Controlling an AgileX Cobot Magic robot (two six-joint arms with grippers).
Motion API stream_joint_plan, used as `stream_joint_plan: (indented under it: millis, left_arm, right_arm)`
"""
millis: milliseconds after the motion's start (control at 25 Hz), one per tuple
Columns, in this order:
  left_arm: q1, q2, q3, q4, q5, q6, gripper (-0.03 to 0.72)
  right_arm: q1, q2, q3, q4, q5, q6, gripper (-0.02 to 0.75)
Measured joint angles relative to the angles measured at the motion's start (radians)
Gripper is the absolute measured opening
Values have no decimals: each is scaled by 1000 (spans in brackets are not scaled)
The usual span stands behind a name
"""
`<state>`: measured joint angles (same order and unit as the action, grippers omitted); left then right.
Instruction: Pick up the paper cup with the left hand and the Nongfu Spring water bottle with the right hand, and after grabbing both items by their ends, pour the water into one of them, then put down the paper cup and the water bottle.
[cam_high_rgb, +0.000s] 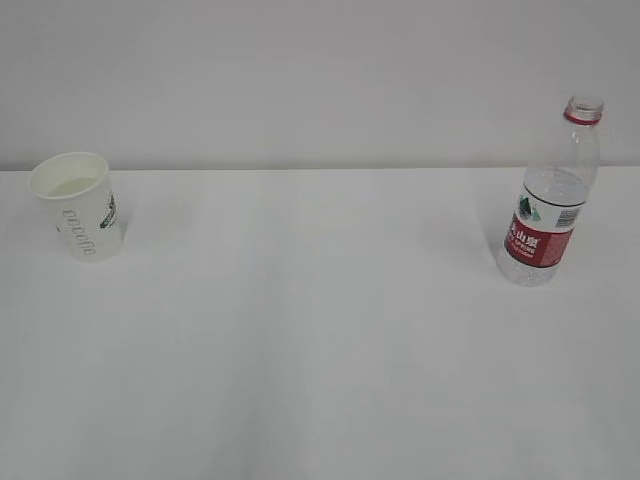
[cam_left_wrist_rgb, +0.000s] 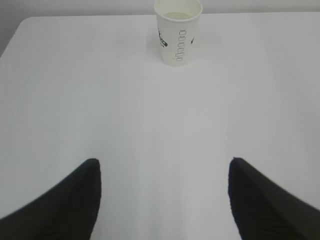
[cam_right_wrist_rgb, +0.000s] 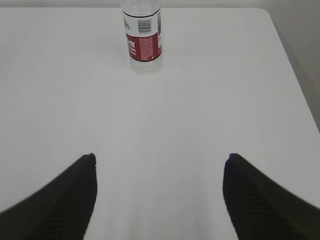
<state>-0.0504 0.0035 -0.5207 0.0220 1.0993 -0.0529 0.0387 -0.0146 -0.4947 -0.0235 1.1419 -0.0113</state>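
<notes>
Both grippers, the left hand (cam_left_wrist_rgb: 162, 200) and the right hand (cam_right_wrist_rgb: 159, 197), hover wide apart and empty over the white table (cam_high_rgb: 320, 350). At far left stands the paper cup (cam_high_rgb: 78, 205), upright with some pale liquid inside. At far right stands the uncapped water bottle (cam_high_rgb: 552, 200), upright and partly filled with water (cam_high_rgb: 545, 205).

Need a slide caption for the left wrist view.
Open left gripper faces an upright paper cup standing far ahead on the white table.

i see a plain white table (cam_high_rgb: 320, 350) filling the lower two thirds of the exterior frame. a pale grey wall (cam_high_rgb: 300, 70) spans the top. on the right wrist feed, the table's rounded corner sits upper right.
</notes>
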Motion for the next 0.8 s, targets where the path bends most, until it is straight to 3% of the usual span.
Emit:
stream_joint_plan:
  millis: [800]
  left_arm:
    - [0,0,0,-4,-2,0,578]
  right_arm:
    - [0,0,0,0,0,3,589]
